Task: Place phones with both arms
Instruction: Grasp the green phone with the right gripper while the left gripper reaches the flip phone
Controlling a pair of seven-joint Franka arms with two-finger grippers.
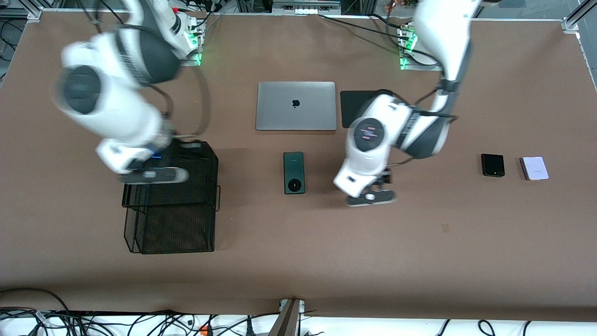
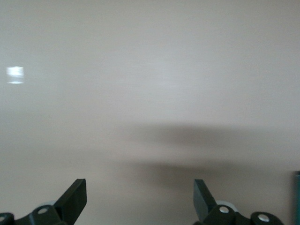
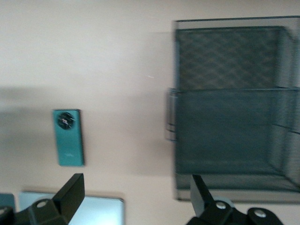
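Observation:
The dark-green phone [image 1: 294,172] lies flat in the middle of the table, nearer to the front camera than the laptop; it also shows in the right wrist view [image 3: 70,137]. The small black phone [image 1: 493,164] and the pale pink-white phone [image 1: 534,168] lie side by side toward the left arm's end. My left gripper [image 1: 371,197] hangs open and empty over bare table between the green and black phones; its view [image 2: 139,199] shows only tabletop between the fingers. My right gripper [image 1: 154,175] is over the black mesh basket [image 1: 170,210], open and empty [image 3: 136,197].
A shut silver laptop [image 1: 296,106] lies at the table's middle, with a black pad [image 1: 352,105] beside it, partly under the left arm. The mesh basket [image 3: 234,108] stands toward the right arm's end. The laptop's corner shows in the right wrist view [image 3: 70,211].

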